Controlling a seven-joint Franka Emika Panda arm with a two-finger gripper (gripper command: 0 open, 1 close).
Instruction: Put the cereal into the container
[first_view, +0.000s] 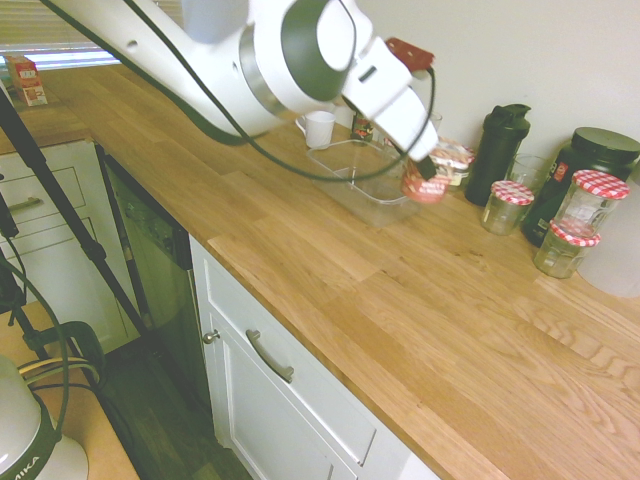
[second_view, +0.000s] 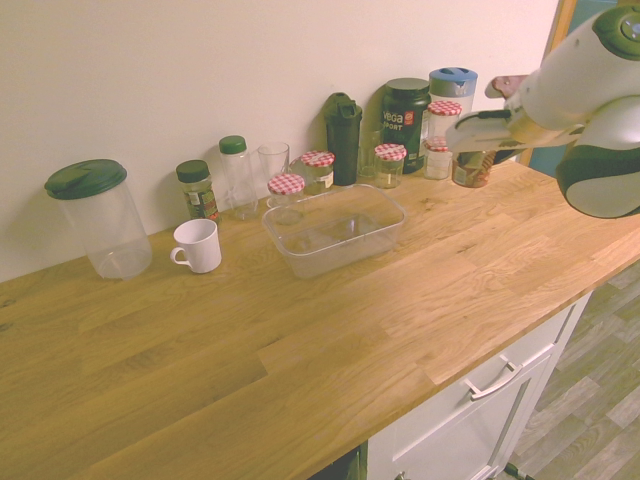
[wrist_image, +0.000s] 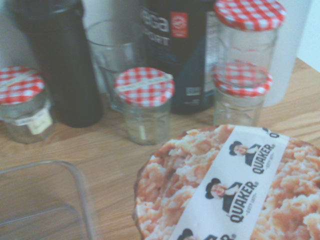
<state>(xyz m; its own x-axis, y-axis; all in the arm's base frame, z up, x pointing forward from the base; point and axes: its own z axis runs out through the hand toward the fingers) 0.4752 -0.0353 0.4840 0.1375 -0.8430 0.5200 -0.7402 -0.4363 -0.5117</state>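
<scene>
Pincer: narrowed onto the cereal cup, seemingly gripping its side, which leaves the printed lid unobstructed.
Cereal cup: at the pincer, outside the container; its base is clear of the desk.
Container: clear, shallow, on the desk, open top upward, ready to receive.
Checkered-lid jars: stood towards the wall, probably storage.
Next move, judged: carry the cup over the rim, high enough not to knock it.

white arm | dark-green joint bands | black cable | red wrist piece
</scene>
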